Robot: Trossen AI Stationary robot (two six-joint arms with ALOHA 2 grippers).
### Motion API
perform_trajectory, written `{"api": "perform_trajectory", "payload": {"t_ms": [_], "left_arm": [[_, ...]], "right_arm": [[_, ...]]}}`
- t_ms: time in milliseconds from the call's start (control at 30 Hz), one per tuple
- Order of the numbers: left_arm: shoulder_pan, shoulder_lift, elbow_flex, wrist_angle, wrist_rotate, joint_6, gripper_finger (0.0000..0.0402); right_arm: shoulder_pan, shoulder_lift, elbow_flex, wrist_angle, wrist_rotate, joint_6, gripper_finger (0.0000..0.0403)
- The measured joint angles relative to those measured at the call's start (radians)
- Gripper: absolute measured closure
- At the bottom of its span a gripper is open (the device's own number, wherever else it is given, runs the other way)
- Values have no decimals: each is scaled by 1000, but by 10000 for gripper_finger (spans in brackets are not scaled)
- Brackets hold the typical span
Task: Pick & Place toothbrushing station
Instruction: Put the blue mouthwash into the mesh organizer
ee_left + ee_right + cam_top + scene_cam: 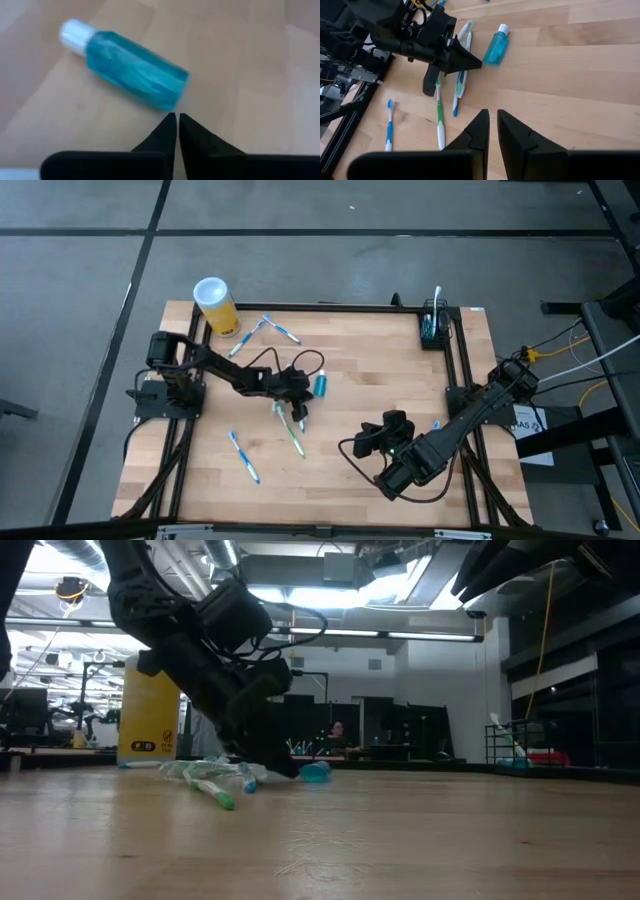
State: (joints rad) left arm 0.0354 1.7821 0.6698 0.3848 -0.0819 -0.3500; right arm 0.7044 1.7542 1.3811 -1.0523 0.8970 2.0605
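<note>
Wooden worktop [360, 390]: mid-frame, left claw [303, 388] clenched empty beside a blue bottle [321, 385] and toothbrushes [291, 430]; right claw [491, 122] clenched, lower right.

Almost no text, brand or number can be read anywhere. The yellow cup [148, 710] carries a small dark label low on its side, too small to make out. A white sheet [527, 423] beside the table's [380, 380] right edge, near the right arm's base, bears dark letters that read roughly 'MAS'.
</note>
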Motion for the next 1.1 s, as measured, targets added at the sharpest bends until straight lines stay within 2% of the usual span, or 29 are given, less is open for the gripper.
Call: {"api": "perform_trajectory", "payload": {"t_ms": [200, 367, 467, 533, 700, 900, 1100], "left_arm": [[-49, -2, -1, 61, -64, -153, 309], [-62, -3, 33, 62, -187, -323, 236], [-55, -3, 83, 25, -264, -370, 208], [-39, -3, 129, -78, -290, -376, 199], [21, 10, 222, -286, -279, -394, 195], [54, 51, 269, -363, -207, -455, 194], [22, 89, 281, -388, -184, -511, 195]], "right_arm": [[1, 0, 0, 1, 0, 0, 363], [5, 0, 0, 2, 0, -3, 363], [8, 0, 0, 4, 0, -8, 363], [8, 0, 0, 4, -3, -27, 363], [9, 0, 0, 4, -34, -72, 363], [22, 0, 0, 5, -33, -87, 363], [41, 0, 0, 8, -16, -86, 363]]}}
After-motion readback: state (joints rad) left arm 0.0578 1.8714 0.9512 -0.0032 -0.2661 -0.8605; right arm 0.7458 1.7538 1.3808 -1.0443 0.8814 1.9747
